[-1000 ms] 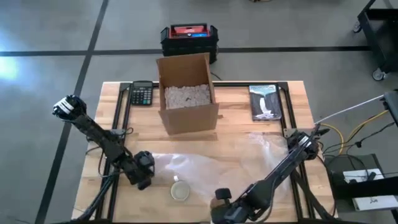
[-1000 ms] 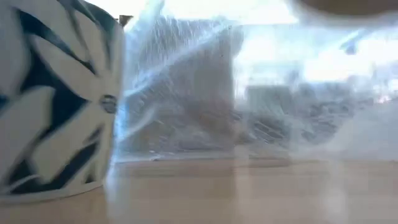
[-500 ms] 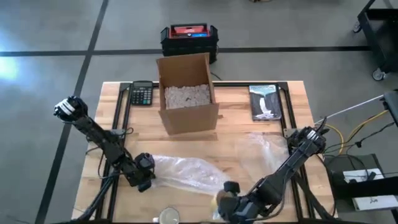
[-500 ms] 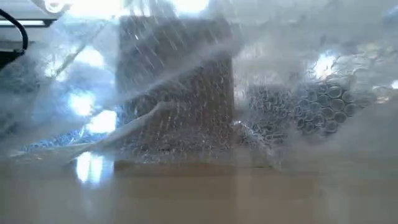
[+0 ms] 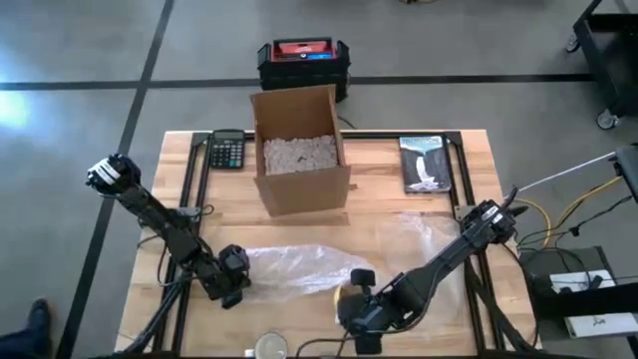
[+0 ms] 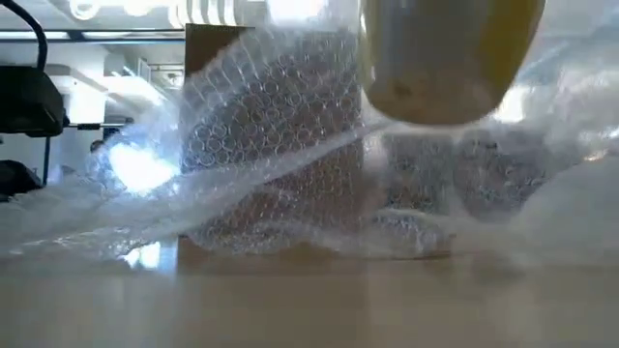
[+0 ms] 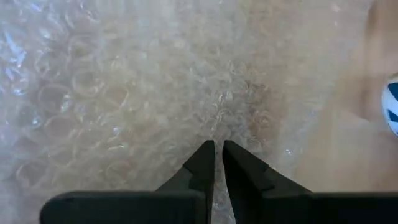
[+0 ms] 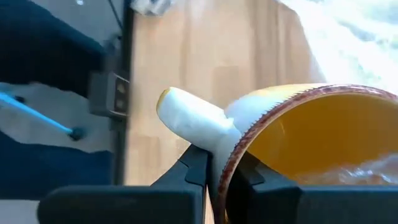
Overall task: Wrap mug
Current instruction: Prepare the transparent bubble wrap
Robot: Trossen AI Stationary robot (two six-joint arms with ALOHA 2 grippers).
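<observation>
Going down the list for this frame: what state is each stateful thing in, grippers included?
Left gripper: shut on the bubble wrap.
Right gripper: shut on the yellow mug, pinching its rim by the handle.
Yellow mug: lifted off the table, hanging above the wrap in the low view.
Bubble wrap: bunched up, lying on the table.
Cardboard box: open, holding packing fill.
Second mug: upright at the table's near edge.

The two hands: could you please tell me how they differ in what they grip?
The left hand pinches the bubble wrap and sits low at the table. The right hand clamps the yellow mug by its rim and holds it above the wrap. Both hands are shut.
</observation>
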